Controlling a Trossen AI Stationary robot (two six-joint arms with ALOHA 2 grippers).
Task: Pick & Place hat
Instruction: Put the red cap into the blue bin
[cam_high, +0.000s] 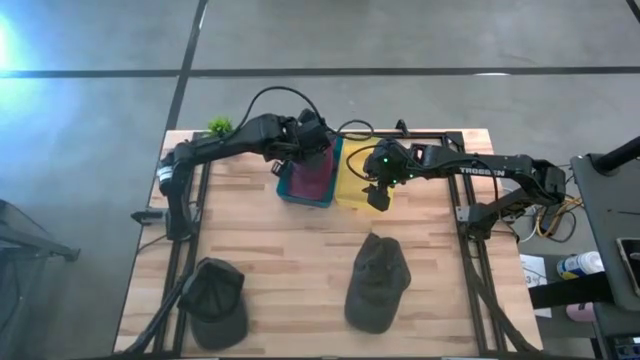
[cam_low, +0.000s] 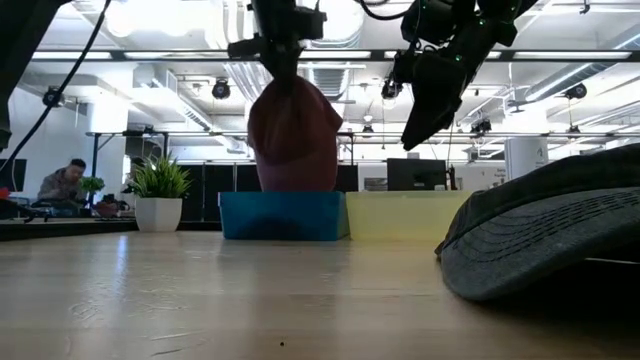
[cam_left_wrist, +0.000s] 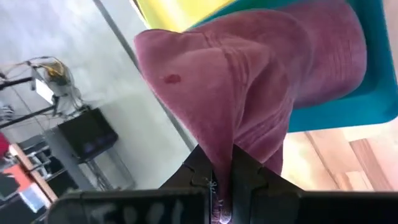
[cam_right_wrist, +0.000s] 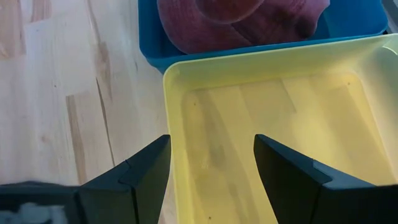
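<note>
A maroon hat (cam_high: 312, 172) hangs from my left gripper (cam_high: 308, 148) over the blue bin (cam_high: 300, 192) at the table's far middle; its lower part sits inside the bin (cam_low: 283, 215). My left gripper (cam_left_wrist: 222, 186) is shut on it. My right gripper (cam_high: 378, 196) hovers open above the yellow bin (cam_high: 350, 185), beside the blue one; its fingers (cam_right_wrist: 211, 171) stand over the bin's near wall and touch nothing. A dark olive cap (cam_high: 377, 283) lies on the table near the right, also in the low view (cam_low: 550, 235). A black cap (cam_high: 215, 300) lies near the left. My left gripper pinches a bunched fold of the maroon hat's cloth (cam_left_wrist: 219, 155) between its two fingers, coming from above and pointing down. The hat hangs below the fingers (cam_low: 292, 125), roughly upright, with its lower end down in the blue bin.
A small potted plant (cam_high: 220, 127) stands at the table's far left corner. Black frame rails run along the left and right sides (cam_high: 470, 250). Bare wood lies between the bins and the two caps (cam_high: 290, 250).
</note>
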